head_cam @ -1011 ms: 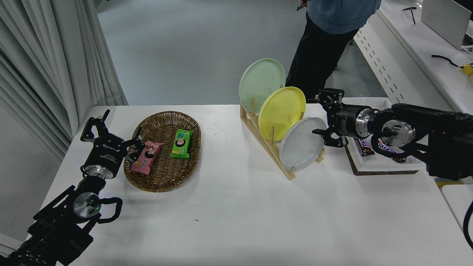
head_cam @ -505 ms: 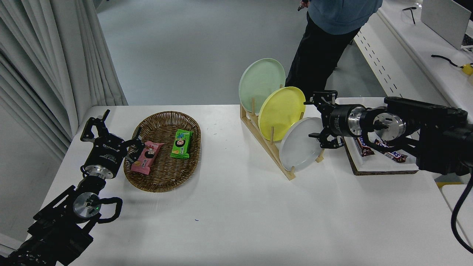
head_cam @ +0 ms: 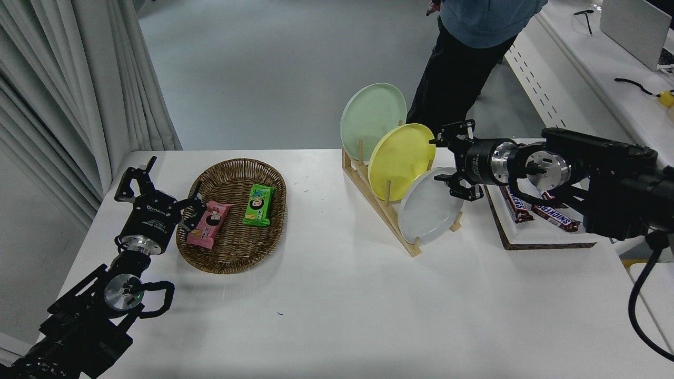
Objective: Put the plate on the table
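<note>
The round, plain grey-white plate (head_cam: 429,207) with a raised rim stands on edge in the nearest slot of a slanted light wooden rack (head_cam: 380,208) on the large white table (head_cam: 337,295), leaning back against the pegs. Behind it in the same rack stand a round yellow plate (head_cam: 401,160) and, farthest, a round pale mint-green plate (head_cam: 372,120). The right black gripper (head_cam: 448,164) reaches in from the right at the grey-white plate's upper right rim; its fingers are spread apart, one just above the rim by the yellow plate's edge and one at the rim's right side, and whether they touch the plate cannot be told. Just right of the rack lies a small white tray (head_cam: 542,238) on a dark base, carrying wrapped candy bars (head_cam: 547,215). At the left of the table an oval brown wicker basket (head_cam: 231,258) holds a pink snack packet (head_cam: 209,223) and a green snack packet (head_cam: 259,204). The left black gripper (head_cam: 160,184) is parked beside the basket's left edge with its fingers spread. A person (head_cam: 468,47) in a blue top and dark trousers stands beyond the table's far edge.
</note>
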{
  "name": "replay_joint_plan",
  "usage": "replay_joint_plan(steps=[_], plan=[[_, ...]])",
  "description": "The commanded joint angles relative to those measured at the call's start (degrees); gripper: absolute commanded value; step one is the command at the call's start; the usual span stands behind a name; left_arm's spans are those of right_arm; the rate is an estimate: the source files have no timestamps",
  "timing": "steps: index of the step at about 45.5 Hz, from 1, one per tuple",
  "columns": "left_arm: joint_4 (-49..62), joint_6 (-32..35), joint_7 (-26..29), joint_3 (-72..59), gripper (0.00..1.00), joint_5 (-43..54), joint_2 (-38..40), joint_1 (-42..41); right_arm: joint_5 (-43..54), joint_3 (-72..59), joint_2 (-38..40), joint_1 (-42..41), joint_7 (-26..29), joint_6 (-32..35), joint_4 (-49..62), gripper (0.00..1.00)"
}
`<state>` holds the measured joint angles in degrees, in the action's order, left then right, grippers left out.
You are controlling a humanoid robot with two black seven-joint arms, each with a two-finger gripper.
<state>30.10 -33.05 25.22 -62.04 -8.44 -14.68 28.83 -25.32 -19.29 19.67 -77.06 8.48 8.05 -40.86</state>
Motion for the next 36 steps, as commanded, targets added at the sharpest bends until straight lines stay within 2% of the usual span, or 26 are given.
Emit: replay_joint_plan(steps=[1, 9, 18, 36], plan=[[0.0, 0.0, 0.0, 0.0, 1.0, 0.0, 0.0, 0.0, 0.0, 0.0, -0.2, 0.3, 0.4, 0.1, 0.4, 0.71], [0.0, 0.0, 0.0, 0.0, 1.0, 0.0, 0.0, 0.0, 0.0, 0.0, -0.2, 0.3, 1.4, 0.1, 0.4, 0.62], [0.0, 0.0, 0.0, 0.0, 1.0, 0.0, 0.0, 0.0, 0.1, 0.0, -0.2, 0.3, 1.4, 0.1, 0.4, 0.57], [0.0, 0.0, 0.0, 0.1, 1.0, 0.0, 0.0, 0.0, 0.3, -0.3, -1.0, 0.4, 1.4, 0.5, 0.8, 0.57]])
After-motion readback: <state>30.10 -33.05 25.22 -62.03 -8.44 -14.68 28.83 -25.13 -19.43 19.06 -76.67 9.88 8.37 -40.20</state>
